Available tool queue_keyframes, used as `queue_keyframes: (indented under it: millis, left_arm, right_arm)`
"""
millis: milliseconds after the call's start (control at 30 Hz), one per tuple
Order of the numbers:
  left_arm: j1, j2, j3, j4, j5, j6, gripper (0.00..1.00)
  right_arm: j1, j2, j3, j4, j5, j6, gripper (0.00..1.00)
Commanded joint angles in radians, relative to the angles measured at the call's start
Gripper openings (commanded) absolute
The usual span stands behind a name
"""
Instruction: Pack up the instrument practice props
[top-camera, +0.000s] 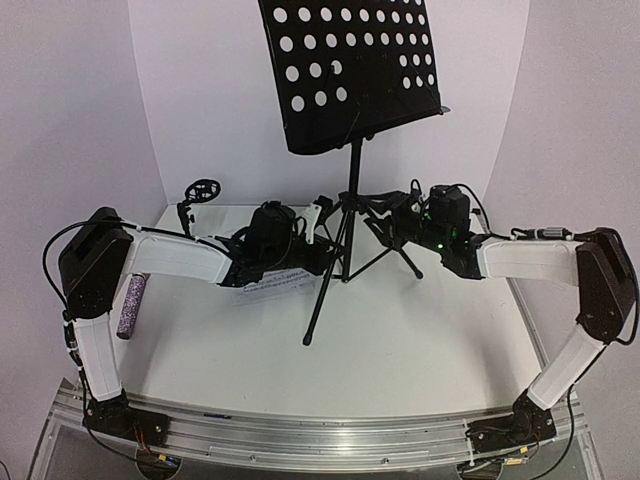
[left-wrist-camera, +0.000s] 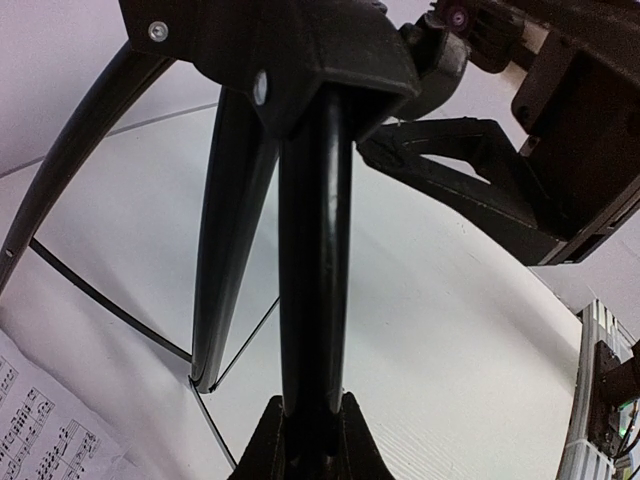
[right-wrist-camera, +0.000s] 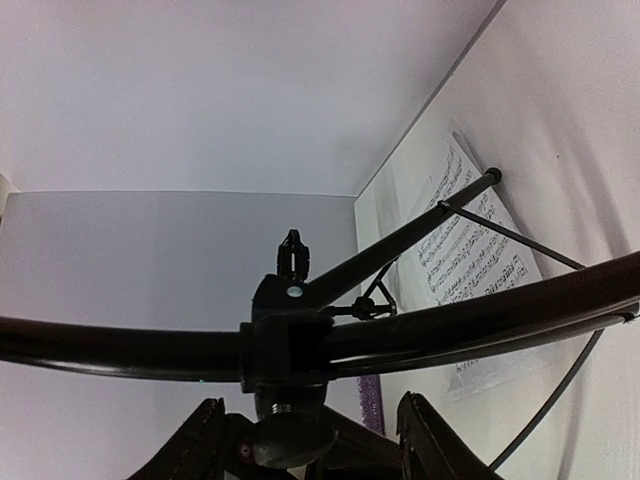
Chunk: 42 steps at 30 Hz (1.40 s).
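**Packing Barely Begun, All Props Out**

Top view: the tall black perforated tripod music stand (top-camera: 350, 70) is standing upright mid-bench (top-camera: 420, 350). White sheet-music pages (top-camera: 275, 287) are lying by its feet, the purple glitter microphone (top-camera: 131, 305) at the left edge, and the small black tripod mic stand (top-camera: 200, 192) in the far-left corner.

Left wrist: the left gripper (left-wrist-camera: 312, 445) is clamping one of the stand's legs.

Right wrist: the right gripper (right-wrist-camera: 310, 440) is straddling the hub (right-wrist-camera: 285, 345), jaws apart.

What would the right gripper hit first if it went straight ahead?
Probably the music stand's leg hub, just ahead of the right gripper, between its open fingers; depth is unclear.

no readable text, sheet-music pages (right-wrist-camera: 468, 262) bear only musical notation
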Motion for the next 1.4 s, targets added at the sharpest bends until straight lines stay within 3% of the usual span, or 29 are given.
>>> queue_keyframes:
  millis: [0,167,433,633,800,900,1033,1167,1367]
  left_arm:
    - [-0.022,0.034,0.032,-0.027,0.056,0.019,0.00]
    - [-0.021,0.037,0.039,-0.027,0.054,0.022,0.00]
    - [-0.021,0.041,0.052,-0.028,0.050,0.028,0.00]
    - [-0.021,0.041,0.054,-0.031,0.045,0.033,0.00]
    - [-0.019,0.037,0.050,-0.032,0.040,0.041,0.00]
    - [-0.016,0.036,0.050,-0.034,0.041,0.044,0.00]
    - [-0.012,0.030,0.052,-0.034,0.041,0.051,0.00]
    - [-0.007,0.028,0.057,-0.033,0.046,0.064,0.00]
    - [0.010,0.027,0.070,-0.047,0.068,0.083,0.00]
  right_arm:
    - [0.004,0.016,0.036,0.084,-0.018,0.099,0.49]
    - [0.005,0.019,0.041,0.085,-0.028,0.117,0.37]
    - [0.020,0.039,0.040,0.090,-0.036,0.193,0.28]
    - [0.021,0.030,0.029,0.089,-0.032,0.206,0.05]
    - [0.021,0.014,0.016,0.053,-0.018,0.157,0.00]
    - [0.021,0.004,0.110,-0.144,-0.043,-0.060,0.00]
    - [0.049,-0.030,0.300,-0.561,0.050,-0.609,0.00]
    - [0.091,-0.072,0.300,-0.620,0.221,-1.050,0.00]
    - [0.183,-0.047,0.294,-0.619,0.312,-1.683,0.00]
